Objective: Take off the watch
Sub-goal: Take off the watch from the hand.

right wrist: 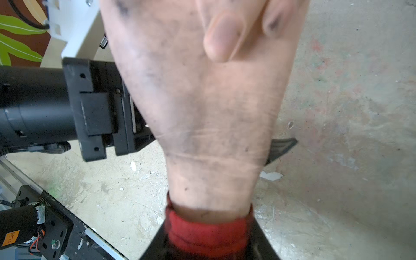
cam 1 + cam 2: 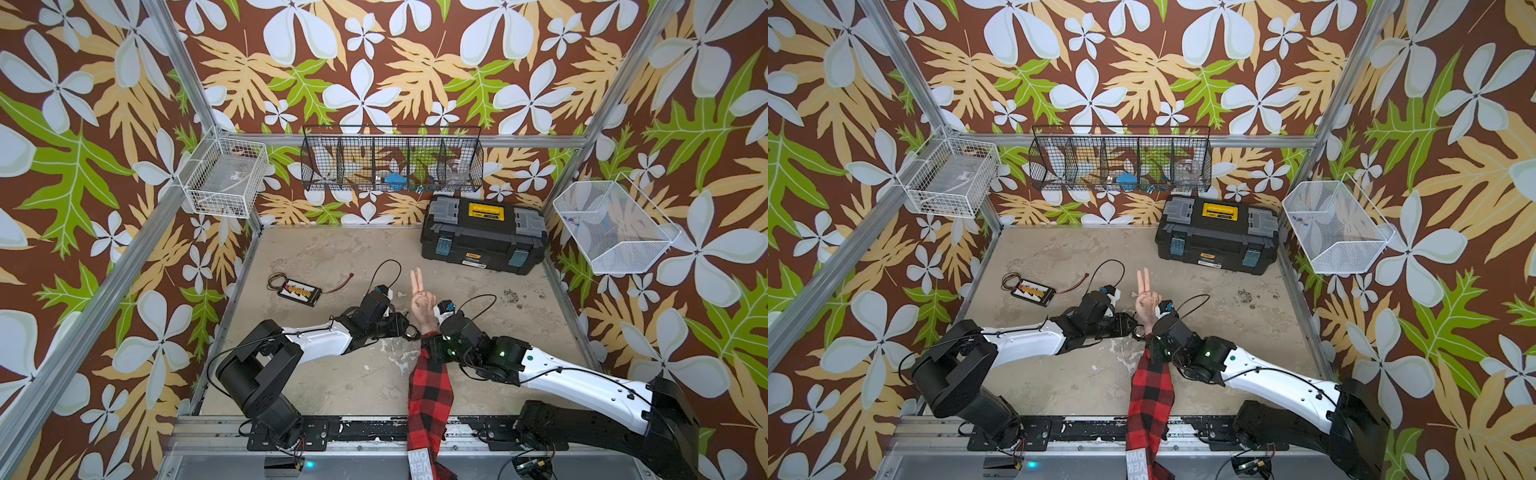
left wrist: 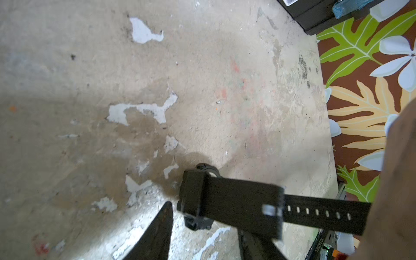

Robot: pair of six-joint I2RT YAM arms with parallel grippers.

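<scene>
A dummy hand (image 2: 422,305) with a red plaid sleeve (image 2: 430,395) is held up above the table with two digits pointing away. The black watch (image 3: 225,202) hangs unbuckled, and its holed strap runs to the hand's wrist. In both top views its round case (image 2: 411,331) (image 2: 1138,332) sits left of the wrist. My left gripper (image 3: 202,234) is open. The strap lies over one finger, and the other finger (image 3: 157,231) stands apart from the case. My right gripper (image 1: 209,227) is shut on the red sleeve cuff (image 1: 209,234). A strap end (image 1: 281,148) peeks out beyond the hand.
A black toolbox (image 2: 484,237) stands at the back right. A flat board with yellow connectors and wires (image 2: 300,291) lies at the left. Wire baskets (image 2: 226,183) (image 2: 615,228) hang on the side walls, and a black rack (image 2: 392,160) hangs on the back wall.
</scene>
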